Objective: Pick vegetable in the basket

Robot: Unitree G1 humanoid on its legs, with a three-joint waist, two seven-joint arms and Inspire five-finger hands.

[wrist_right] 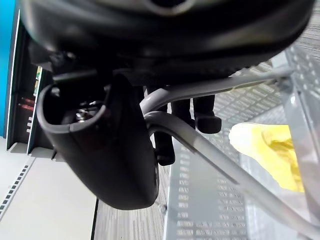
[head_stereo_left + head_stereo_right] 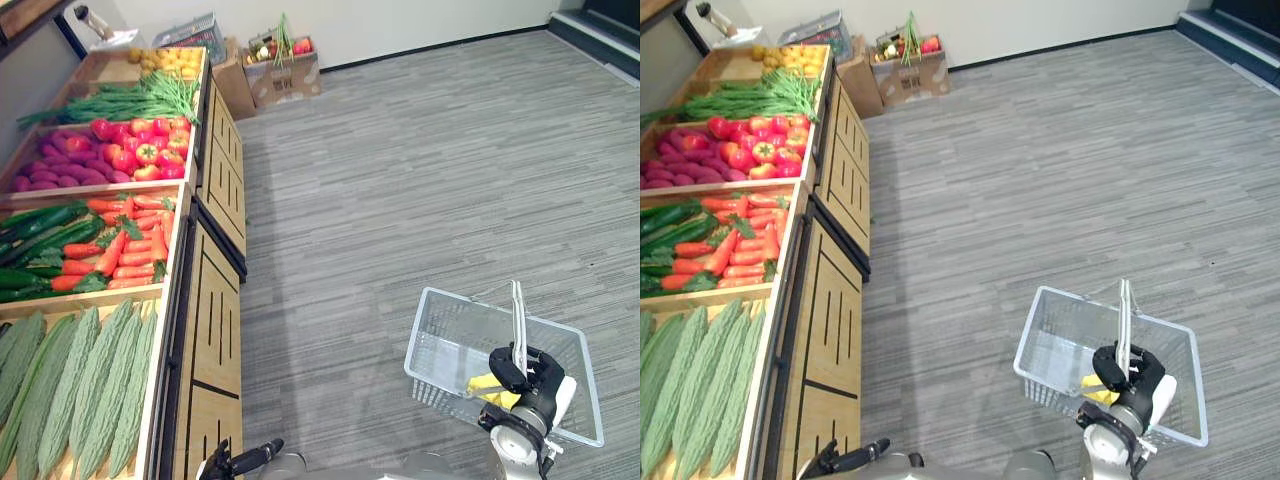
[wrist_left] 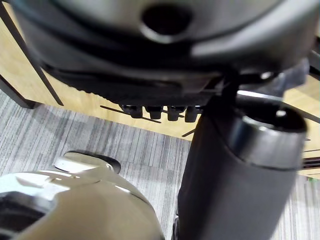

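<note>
Grey carpet (image 2: pixel 420 150) is stretching beside the vegetable stand (image 2: pixel 215 330). The right hand (image 2: pixel 535 385) is gripping the handle (image 2: pixel 518 315) of the wire basket (image 2: pixel 450 296). The yellow vegetable (image 2: pixel 485 385) is lying inside, just under the curled fingers (image 1: pixel 162 145). The left hand (image 2: pixel 245 460) is holding nothing.

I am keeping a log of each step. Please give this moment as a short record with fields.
Right hand: fingers curled round the basket handle
Basket: at the robot's right, apart from the wooden stand
In basket: one yellow item
Left hand: low, beside the stand
On stand: bitter gourds, carrots, cucumbers, tomatoes
</note>
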